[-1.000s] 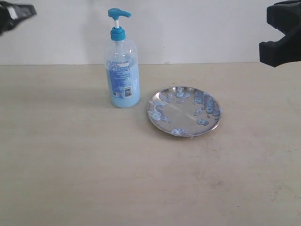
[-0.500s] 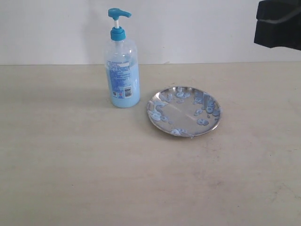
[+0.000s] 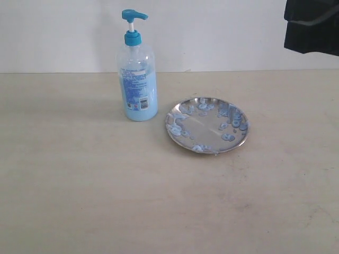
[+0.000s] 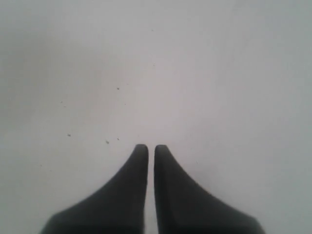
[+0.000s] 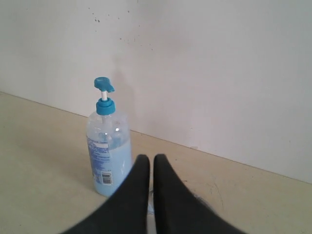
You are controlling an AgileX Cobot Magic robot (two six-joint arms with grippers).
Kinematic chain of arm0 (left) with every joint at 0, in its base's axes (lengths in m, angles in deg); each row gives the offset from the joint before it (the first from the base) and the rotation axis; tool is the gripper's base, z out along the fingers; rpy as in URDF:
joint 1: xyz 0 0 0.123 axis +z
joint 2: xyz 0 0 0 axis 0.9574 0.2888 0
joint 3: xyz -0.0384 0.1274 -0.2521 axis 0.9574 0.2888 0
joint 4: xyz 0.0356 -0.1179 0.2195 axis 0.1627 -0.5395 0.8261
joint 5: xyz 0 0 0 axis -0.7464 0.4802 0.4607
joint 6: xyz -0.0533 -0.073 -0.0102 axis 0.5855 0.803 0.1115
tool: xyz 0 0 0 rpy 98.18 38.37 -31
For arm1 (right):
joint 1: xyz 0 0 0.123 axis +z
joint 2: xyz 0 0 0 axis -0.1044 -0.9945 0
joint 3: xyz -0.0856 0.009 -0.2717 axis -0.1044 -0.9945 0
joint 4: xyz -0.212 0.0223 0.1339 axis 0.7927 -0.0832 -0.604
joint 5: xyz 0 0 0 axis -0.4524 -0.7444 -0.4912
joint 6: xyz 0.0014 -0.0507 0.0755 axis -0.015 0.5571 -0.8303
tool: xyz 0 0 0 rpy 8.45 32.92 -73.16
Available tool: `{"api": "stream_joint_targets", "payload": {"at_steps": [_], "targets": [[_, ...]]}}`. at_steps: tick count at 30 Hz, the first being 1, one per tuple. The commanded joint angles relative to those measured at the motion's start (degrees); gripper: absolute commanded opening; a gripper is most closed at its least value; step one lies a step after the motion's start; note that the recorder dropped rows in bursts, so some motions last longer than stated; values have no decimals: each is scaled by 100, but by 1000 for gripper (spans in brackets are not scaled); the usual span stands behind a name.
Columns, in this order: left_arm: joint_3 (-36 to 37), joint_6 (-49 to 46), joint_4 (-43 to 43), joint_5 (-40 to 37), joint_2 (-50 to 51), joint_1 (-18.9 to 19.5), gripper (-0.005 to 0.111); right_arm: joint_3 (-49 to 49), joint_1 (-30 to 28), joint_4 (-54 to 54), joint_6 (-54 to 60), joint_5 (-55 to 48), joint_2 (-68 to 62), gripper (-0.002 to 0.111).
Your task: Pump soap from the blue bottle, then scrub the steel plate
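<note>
The blue bottle [image 3: 138, 79] stands upright at the back of the table, its pump head [image 3: 133, 15] up and light blue soap [image 3: 139, 103] filling the lower part. To its right lies the steel plate [image 3: 207, 125], dotted with bluish soap blobs [image 3: 229, 137]. My right arm [image 3: 312, 26] hangs high at the top right, well above the plate. In the right wrist view the right gripper [image 5: 151, 157] is shut and empty, with the bottle [image 5: 108, 146] beyond it. The left gripper [image 4: 151, 146] is shut and empty, facing only white wall; the exterior view does not show it.
A beige table [image 3: 79, 185] runs up to a white wall [image 3: 222, 37] behind the bottle. Nothing but the bottle and plate stands on it.
The left gripper has left the exterior view at the top left. The right arm has turned a little at the top right, and its gripper still shows there.
</note>
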Motion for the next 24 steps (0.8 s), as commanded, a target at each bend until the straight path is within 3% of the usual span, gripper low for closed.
{"api": "stream_joint_targets", "payload": {"at_steps": [1, 7, 11, 17, 24], "targets": [[1385, -86, 156, -508, -1037, -285, 4, -14, -4, 51, 23, 17, 34, 0], [3378, 74, 44, -611, -1396, -285, 4, -14, -4, 51, 13, 25, 34, 0], [4193, 254, 117, -684, -1396, -285, 4, -14, -4, 51, 25, 31, 34, 0], [5005, 265, 6, -684, -1396, -285, 4, -14, -4, 51, 242, -215, 34, 0], [5005, 123, 99, -338, -1391, -285, 4, -14, -4, 51, 326, -981, 24, 0]]}}
